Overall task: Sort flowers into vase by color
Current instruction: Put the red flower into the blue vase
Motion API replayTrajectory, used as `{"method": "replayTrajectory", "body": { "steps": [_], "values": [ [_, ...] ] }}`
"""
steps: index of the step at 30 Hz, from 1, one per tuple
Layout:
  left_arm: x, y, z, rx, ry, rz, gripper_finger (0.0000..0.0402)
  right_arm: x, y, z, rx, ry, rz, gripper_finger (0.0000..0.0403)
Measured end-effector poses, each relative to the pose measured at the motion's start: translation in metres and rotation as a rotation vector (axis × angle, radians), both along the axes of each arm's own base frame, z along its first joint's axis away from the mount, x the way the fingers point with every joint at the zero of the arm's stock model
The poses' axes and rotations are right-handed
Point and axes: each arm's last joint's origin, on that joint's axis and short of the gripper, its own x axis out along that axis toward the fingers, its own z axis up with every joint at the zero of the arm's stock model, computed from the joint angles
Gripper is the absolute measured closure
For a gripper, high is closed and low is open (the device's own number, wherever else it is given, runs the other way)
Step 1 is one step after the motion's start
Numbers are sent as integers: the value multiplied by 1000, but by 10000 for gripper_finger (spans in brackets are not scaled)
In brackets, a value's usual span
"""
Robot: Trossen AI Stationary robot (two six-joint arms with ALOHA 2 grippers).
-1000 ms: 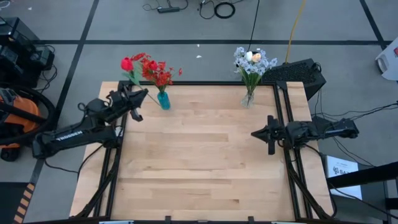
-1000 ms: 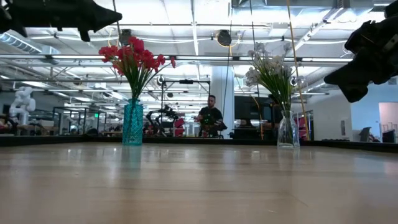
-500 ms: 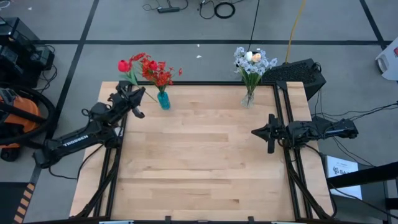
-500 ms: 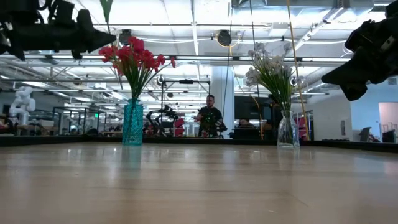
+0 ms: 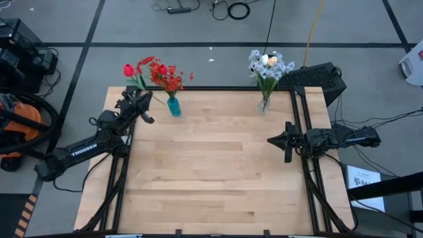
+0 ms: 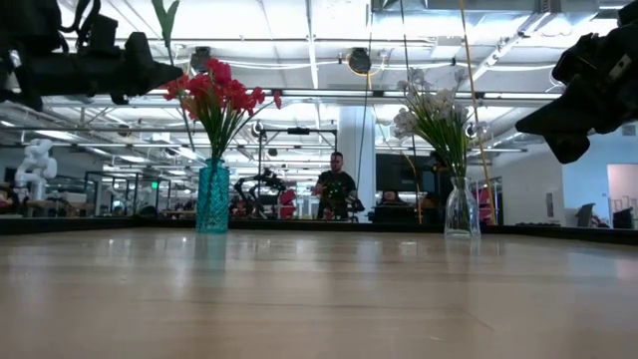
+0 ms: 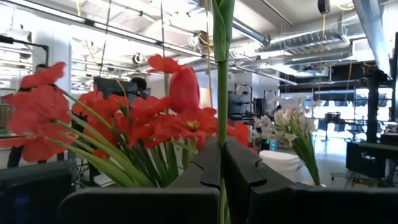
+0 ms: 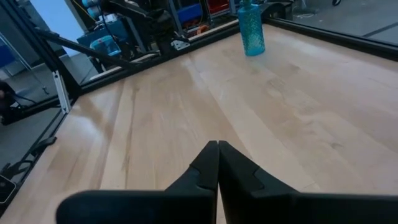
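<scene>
My left gripper (image 5: 147,106) hovers over the table's far left corner, shut on a red tulip (image 5: 128,70). Just to its right stands a teal vase (image 5: 174,106) full of red flowers (image 5: 162,74), their stems stuck in its mouth. In the left wrist view these red blooms (image 7: 155,124) fill the space right behind the held stem. A clear vase (image 5: 264,104) at the far right holds white flowers (image 5: 268,65). My right gripper (image 5: 272,141) waits shut above the table's right side, touching nothing. My left gripper pinches the tulip's green stem (image 7: 222,118) between its two fingers (image 7: 207,163). The fingers lie level and across the stem, pointing from the table's left toward the teal vase. The flower stands upright, lifted clear, with a leaf (image 6: 164,15) rising above the gripper.
Bare wooden tabletop (image 5: 211,172) spreads between the two arms and toward the near edge. A black frame rail (image 5: 211,88) runs along the far edge behind both vases. In the low view a person (image 6: 337,189) sits in the room beyond the table.
My left gripper, still shut on the tulip, has drifted a little toward the table's left edge, away from the teal vase, and sunk slightly in the low view. The red bud has moved left with it. The right arm has kept still.
</scene>
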Motion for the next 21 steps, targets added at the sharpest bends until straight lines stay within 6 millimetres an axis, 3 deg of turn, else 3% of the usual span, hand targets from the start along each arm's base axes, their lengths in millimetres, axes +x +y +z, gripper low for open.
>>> {"method": "replayTrajectory", "body": {
  "steps": [21],
  "values": [
    [9,15,-1,26,-10,-3,400,0,0,0,-1,1,0,403]
  ]
}}
